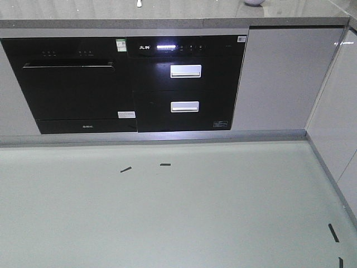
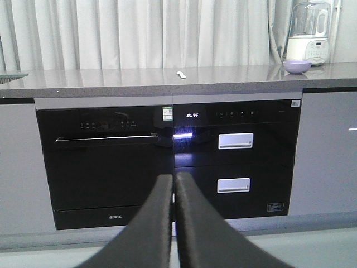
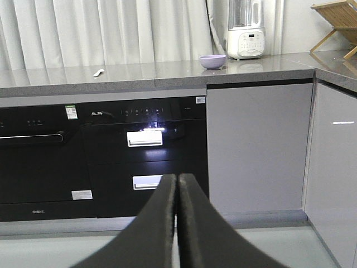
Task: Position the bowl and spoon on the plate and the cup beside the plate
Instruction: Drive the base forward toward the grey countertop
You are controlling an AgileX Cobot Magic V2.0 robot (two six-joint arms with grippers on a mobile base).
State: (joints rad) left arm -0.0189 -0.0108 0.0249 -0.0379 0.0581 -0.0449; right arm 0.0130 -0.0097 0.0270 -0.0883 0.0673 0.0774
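Observation:
A small lavender bowl [image 2: 297, 67] stands on the grey countertop [image 2: 111, 78] at the right, also seen as the bowl [image 3: 213, 61] in the right wrist view and at the top edge as the bowl [image 1: 254, 2] in the front view. The pale spoon [image 2: 181, 75] lies flat further left on the counter, seen too as the spoon [image 3: 99, 72] and the spoon [image 1: 139, 3]. Plate and cup are out of view. My left gripper [image 2: 173, 180] and right gripper [image 3: 178, 180] are both shut and empty, low and well short of the counter.
Below the counter are a black oven [image 1: 72, 84] and a black two-drawer appliance [image 1: 187, 84] with a lit panel. A white blender [image 3: 245, 30] stands behind the bowl; a wooden rack [image 3: 337, 22] sits at the far right. Grey cabinets [image 1: 279, 78] turn a corner on the right.

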